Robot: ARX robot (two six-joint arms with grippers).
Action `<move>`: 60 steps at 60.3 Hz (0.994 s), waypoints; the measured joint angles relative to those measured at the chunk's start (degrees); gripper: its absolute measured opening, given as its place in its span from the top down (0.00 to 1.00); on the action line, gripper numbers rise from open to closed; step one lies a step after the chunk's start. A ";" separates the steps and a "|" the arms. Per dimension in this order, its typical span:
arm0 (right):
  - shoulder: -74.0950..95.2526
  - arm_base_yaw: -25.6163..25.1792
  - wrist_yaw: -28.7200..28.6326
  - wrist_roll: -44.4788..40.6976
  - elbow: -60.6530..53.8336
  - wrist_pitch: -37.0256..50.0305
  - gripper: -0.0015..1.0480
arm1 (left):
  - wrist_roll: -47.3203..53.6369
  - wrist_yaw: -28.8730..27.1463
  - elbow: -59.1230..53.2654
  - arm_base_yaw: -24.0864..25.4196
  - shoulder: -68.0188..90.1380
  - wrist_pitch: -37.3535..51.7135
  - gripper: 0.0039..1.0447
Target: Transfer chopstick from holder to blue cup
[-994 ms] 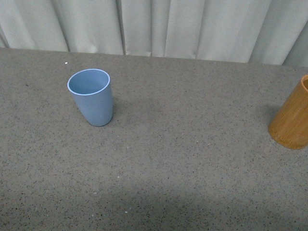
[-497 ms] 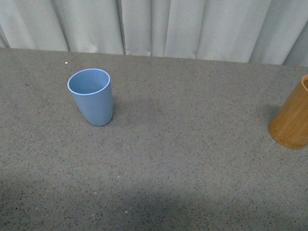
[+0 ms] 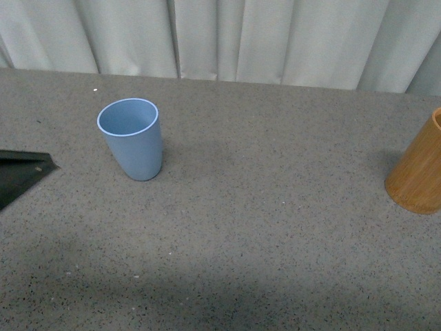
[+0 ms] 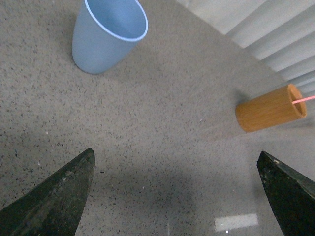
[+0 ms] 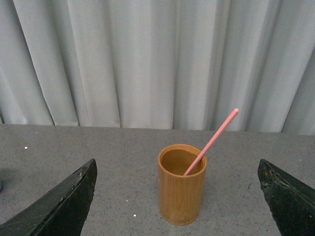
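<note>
The blue cup (image 3: pixel 131 138) stands upright and empty on the grey table, left of centre. The tan holder (image 3: pixel 419 176) stands at the right edge, partly cut off. In the right wrist view one pink chopstick (image 5: pixel 211 142) leans out of the holder (image 5: pixel 181 184). My right gripper (image 5: pixel 177 162) is open and faces the holder from a distance, touching nothing. My left gripper (image 4: pixel 175 152) is open above bare table, with the blue cup (image 4: pixel 106 37) and the holder (image 4: pixel 269 108) both ahead of it. One of its dark fingers (image 3: pixel 19 172) shows at the left edge of the front view.
A pale pleated curtain (image 3: pixel 227 38) hangs behind the table's far edge. The speckled grey tabletop (image 3: pixel 275 227) stretches between cup and holder. A small white patch (image 4: pixel 236 222) lies on the table near the left gripper.
A dark finger of my left gripper has come into the front view at the left edge. The cup and the holder have not moved.
</note>
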 joint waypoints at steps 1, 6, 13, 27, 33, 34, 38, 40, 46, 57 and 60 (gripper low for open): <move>0.00 0.00 0.00 0.00 0.00 0.00 0.09 | 0.00 -1.03 0.24 -1.33 2.45 1.40 0.06; 0.00 0.00 0.00 0.00 0.00 0.00 0.09 | -0.11 -3.63 1.38 -4.57 8.72 4.74 0.06; 0.00 0.00 0.00 0.00 0.00 0.00 0.09 | -0.48 -7.13 3.32 -8.63 15.65 7.98 0.06; 0.00 0.00 0.00 0.00 0.00 0.00 0.09 | -1.90 -10.82 6.38 -12.11 24.98 10.95 0.06; 0.00 0.00 0.00 0.00 0.00 0.00 0.09 | -2.82 -12.15 7.87 -13.20 28.09 11.85 0.06; 0.00 0.00 0.00 0.00 0.00 0.00 0.09 | -2.84 -12.39 8.07 -13.42 28.46 11.91 0.06; 0.00 0.00 0.00 0.00 0.00 0.00 0.09 | -2.86 -12.79 8.57 -14.03 29.66 12.39 0.06; 0.00 0.00 0.00 0.00 0.00 0.00 0.09 | -2.86 -12.96 8.87 -14.25 30.27 12.59 0.06; 0.00 0.00 0.00 0.00 0.00 0.00 0.09 | -2.89 -13.27 9.92 -14.84 32.06 13.05 0.06; 0.00 0.00 0.00 0.00 0.00 0.00 0.09 | -2.91 -14.34 12.57 -15.56 34.53 13.20 0.06; 0.00 0.00 0.00 0.00 0.00 0.00 0.09 | -2.89 -14.71 13.38 -15.61 34.97 12.98 0.06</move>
